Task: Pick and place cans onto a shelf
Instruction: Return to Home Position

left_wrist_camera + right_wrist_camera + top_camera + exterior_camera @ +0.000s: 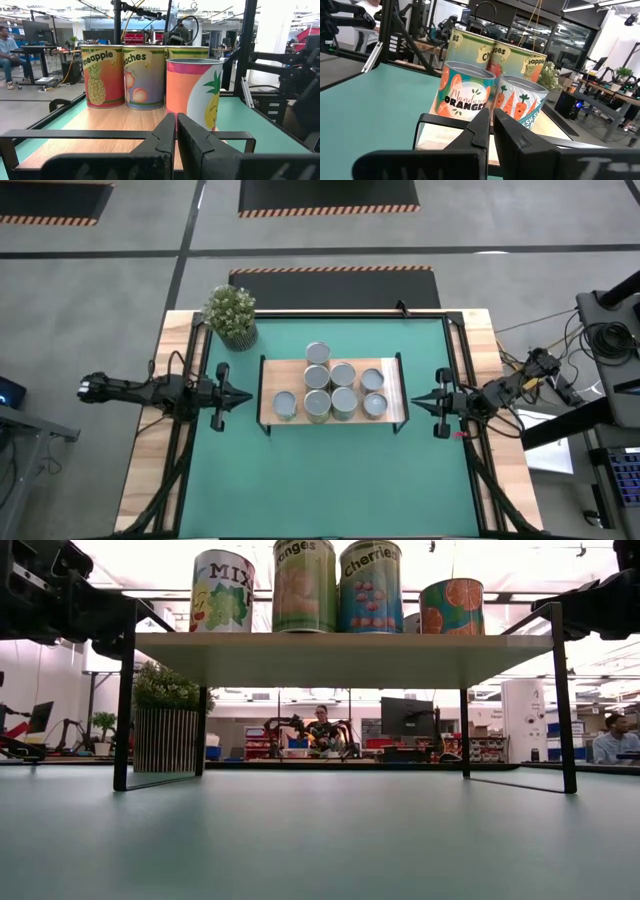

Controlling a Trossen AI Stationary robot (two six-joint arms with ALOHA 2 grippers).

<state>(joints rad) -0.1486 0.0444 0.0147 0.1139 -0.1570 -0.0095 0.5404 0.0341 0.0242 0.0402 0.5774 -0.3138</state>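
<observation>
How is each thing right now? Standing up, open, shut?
cans: all eight upright on the shelf.
shelf: standing on the green mat.
left gripper: shut, empty, beside the shelf.
right gripper: shut, empty, beside the shelf.
potted plant: upright.

A leafy potted plant (231, 315) sits at one corner of the green mat (330, 470) covering the wooden table (145, 470), while across the room a person (612, 740) sits near a dark monitor (407, 718).
</observation>
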